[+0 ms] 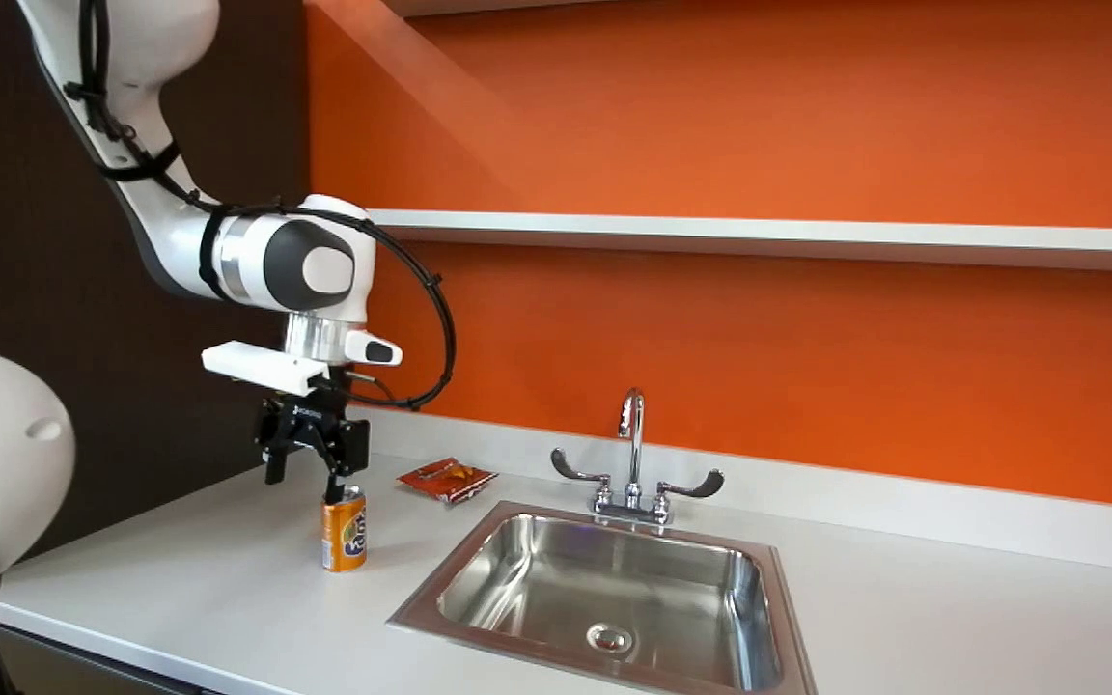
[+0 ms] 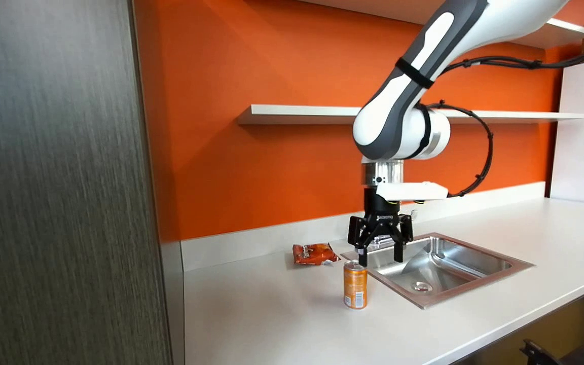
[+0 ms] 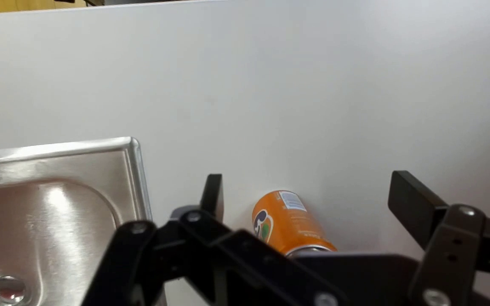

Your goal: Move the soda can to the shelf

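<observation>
Fanta can (image 1: 345, 531) stands upright on the counter (image 2: 251, 314); hand (image 2: 380, 256) spread, grasping nothing. Probably slick, thin-walled, easily dented, weight unclear; best held gently around mid-body.

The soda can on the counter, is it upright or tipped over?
Upright: in both exterior views the soda can stands on the counter, its sides vertical and its silvery top uppermost.

Kitchen; sink (image 1: 614, 579), faucet (image 1: 634, 458), countertop (image 1: 952, 618)
</observation>
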Motion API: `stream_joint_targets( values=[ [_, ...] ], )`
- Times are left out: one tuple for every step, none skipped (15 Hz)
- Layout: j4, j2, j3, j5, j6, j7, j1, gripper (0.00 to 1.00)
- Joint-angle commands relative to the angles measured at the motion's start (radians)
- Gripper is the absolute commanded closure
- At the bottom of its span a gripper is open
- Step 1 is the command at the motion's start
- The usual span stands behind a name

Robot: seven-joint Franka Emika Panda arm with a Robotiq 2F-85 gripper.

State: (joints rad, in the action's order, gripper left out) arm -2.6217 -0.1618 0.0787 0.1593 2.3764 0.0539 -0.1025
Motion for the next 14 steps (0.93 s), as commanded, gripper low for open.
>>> stream_joint_targets(
  values=[
    [0.014,0.066,0.005,-0.003,0.036,-0.027,-0.005,0.00],
    [0.016,0.082,0.007,-0.003,0.042,-0.035,-0.009,0.00],
    [0.016,0.092,0.007,-0.002,0.041,-0.040,-0.009,0.00],
    [0.019,0.109,0.009,-0.005,0.051,-0.042,-0.011,0.00],
    [0.020,0.118,0.008,-0.004,0.052,-0.048,-0.011,0.00],
    [0.024,0.132,0.009,-0.005,0.058,-0.049,-0.011,0.00],
    [0.027,0.143,0.008,0.000,0.062,-0.058,-0.012,0.00],
    [0.030,0.153,0.009,0.000,0.068,-0.060,-0.012,0.00],
    [0.032,0.162,0.010,-0.007,0.074,-0.056,-0.011,0.00],
    [0.036,0.169,0.011,-0.002,0.079,-0.060,-0.012,0.00],
    [0.039,0.176,0.011,0.000,0.086,-0.061,-0.012,0.00],
    [0.040,0.181,0.013,0.002,0.099,-0.058,-0.012,0.00],
    [0.041,0.185,0.014,0.009,0.114,-0.060,-0.012,0.00],
    [0.041,0.188,0.014,0.014,0.137,-0.059,-0.013,0.00]
  ],
)
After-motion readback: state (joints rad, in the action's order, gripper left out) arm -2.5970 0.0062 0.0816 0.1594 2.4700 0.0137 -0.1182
